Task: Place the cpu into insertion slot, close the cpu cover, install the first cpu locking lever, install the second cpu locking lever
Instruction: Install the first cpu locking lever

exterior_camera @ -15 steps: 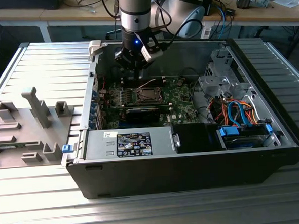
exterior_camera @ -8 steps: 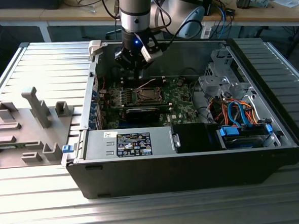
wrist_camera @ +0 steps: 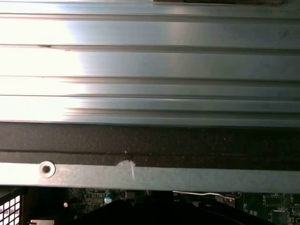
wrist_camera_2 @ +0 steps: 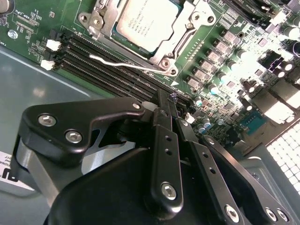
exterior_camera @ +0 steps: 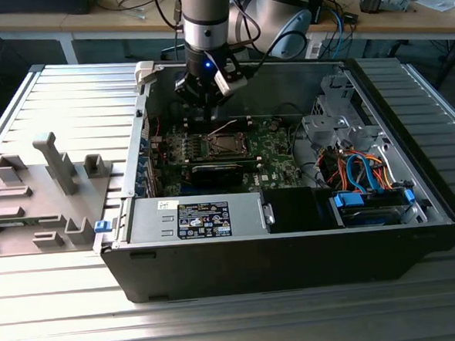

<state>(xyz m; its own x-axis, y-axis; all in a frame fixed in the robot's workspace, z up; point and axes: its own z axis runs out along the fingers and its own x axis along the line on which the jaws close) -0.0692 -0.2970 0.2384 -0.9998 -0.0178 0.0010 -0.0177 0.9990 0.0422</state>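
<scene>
Open PC case on ribbed table, green board flat inside; your arm hangs above board near case back wall

Cpu sits in insertion slot, cpu cover down over its edges in second wrist view; thin wire locking lever lies beside socket, looks unlatched

Step in hand, my guess: lever. Come down beside wire, press on wire only, stay off memory slots

Gripper fingers look together, nothing held, touching nothing, tips over memory slots just beside lever
</scene>
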